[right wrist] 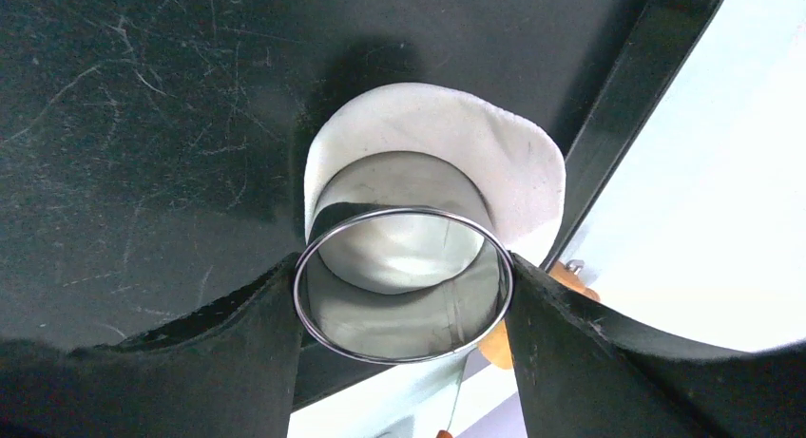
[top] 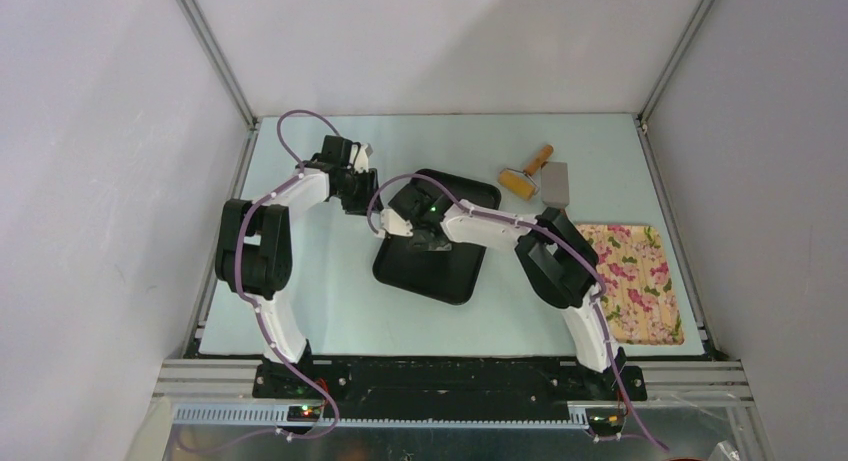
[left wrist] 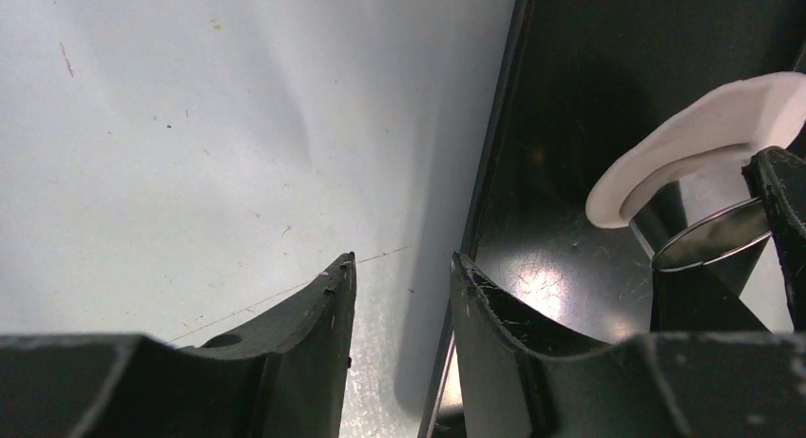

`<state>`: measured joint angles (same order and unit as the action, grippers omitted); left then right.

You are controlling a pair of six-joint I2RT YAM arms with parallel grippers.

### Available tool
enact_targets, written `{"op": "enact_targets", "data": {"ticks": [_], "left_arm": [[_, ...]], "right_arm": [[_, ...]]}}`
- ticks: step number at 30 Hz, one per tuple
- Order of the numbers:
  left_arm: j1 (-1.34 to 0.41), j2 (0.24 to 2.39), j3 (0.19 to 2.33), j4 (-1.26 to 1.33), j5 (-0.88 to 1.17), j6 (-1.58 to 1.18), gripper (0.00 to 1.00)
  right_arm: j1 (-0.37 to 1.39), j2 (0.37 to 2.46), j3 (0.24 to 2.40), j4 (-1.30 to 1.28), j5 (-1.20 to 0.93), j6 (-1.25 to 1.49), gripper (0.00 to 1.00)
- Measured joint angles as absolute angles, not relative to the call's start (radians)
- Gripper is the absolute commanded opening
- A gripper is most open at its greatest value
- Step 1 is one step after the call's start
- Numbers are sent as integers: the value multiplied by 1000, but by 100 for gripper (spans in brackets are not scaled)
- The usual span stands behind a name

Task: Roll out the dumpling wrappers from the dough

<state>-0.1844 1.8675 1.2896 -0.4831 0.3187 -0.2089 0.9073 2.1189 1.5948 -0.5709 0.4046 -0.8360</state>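
The dough (right wrist: 447,134) is a flattened white sheet on the black tray (top: 470,196). A round steel ring cutter (right wrist: 404,286) stands on it; the dough spreads out past its far rim. My right gripper (right wrist: 404,310) is shut on the cutter, one finger on each side, over the tray's middle (top: 432,221). The left wrist view shows the dough (left wrist: 703,134) and the cutter (left wrist: 708,234) at the right. My left gripper (left wrist: 399,267) is open and empty, just left of the tray's left edge (left wrist: 489,172), low over the table (top: 352,181).
A wooden-handled roller (top: 527,174) and a metal scraper (top: 556,185) lie on the table behind and right of the tray. A floral mat (top: 635,281) lies at the right. White walls enclose the pale table (top: 330,311).
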Motion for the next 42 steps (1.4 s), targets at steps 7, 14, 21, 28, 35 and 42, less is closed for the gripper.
{"op": "enact_targets", "data": {"ticks": [7, 14, 21, 28, 35, 42], "left_arm": [[-184, 1868, 1290, -483, 319, -209, 47], [-184, 1868, 1290, -483, 319, -209, 47], [-184, 1868, 1290, -483, 319, -209, 46], [-184, 1868, 1290, -483, 323, -209, 47], [-184, 1868, 1290, -483, 327, -209, 47], [-184, 1868, 1290, -483, 327, -209, 46]], "right_arm": [[833, 2184, 1864, -786, 140, -705, 0], [652, 2278, 2196, -991, -253, -544, 0], [580, 2357, 2252, -1164, -539, -482, 0], [545, 2389, 2259, -1256, -826, -459, 0], [516, 2389, 2259, -1281, -906, -437, 0], [587, 2271, 1985, -1086, -653, -411, 0]]}}
